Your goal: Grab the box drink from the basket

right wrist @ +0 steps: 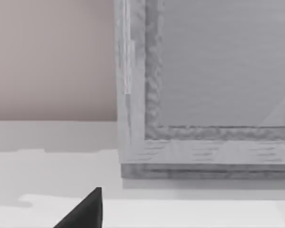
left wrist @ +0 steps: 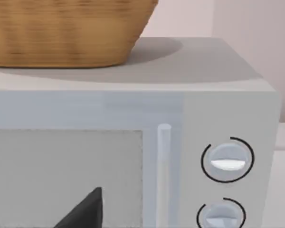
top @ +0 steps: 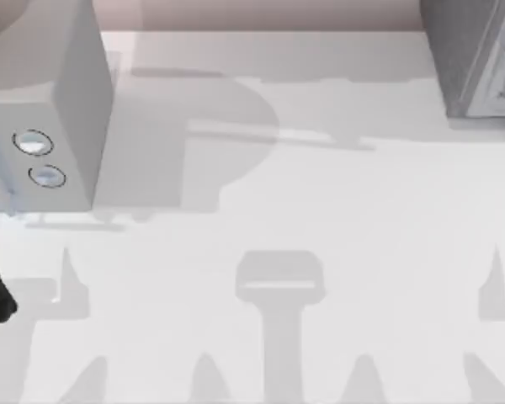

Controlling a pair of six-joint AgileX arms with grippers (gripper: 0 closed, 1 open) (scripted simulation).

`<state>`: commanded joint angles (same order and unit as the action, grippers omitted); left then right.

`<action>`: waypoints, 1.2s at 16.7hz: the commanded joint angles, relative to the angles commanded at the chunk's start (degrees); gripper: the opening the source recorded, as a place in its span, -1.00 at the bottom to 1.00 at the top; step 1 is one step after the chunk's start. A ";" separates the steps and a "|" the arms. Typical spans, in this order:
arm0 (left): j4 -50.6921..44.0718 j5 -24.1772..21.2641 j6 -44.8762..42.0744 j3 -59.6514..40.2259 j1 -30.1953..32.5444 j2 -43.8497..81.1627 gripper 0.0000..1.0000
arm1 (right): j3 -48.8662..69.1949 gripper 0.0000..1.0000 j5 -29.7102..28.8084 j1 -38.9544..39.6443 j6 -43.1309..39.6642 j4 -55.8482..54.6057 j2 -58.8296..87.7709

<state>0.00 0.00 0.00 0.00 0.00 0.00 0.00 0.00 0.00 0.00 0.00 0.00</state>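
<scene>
- Microwave stood at the table's far left, two round dials on its front panel.
- Wicker basket sat on top of the microwave, per the left wrist view; box drink could not be made out.
- Grey cabinet stood at the far right corner.
- Left and right grippers: open or closed could not be told.

A woven wicker basket sits on the smooth, matt grey microwave.
</scene>
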 joint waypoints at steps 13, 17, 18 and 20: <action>9.11 -8.53 -0.27 -20.95 -7.35 32.76 1.00 | 0.00 1.00 0.00 0.00 0.00 0.00 0.00; 15.65 -13.22 -0.35 -34.39 -11.94 51.80 1.00 | 0.00 1.00 0.00 0.00 0.00 0.00 0.00; 17.28 -14.38 -0.40 -37.73 -13.06 56.51 1.00 | 0.00 1.00 0.00 0.00 0.00 0.00 0.00; 20.39 -16.61 -0.51 -44.08 -15.17 65.56 1.00 | 0.00 1.00 0.00 0.00 0.00 0.00 0.00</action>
<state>20.39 -16.61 -0.51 -44.08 -15.17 65.56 0.00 0.00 0.00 0.00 0.00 0.00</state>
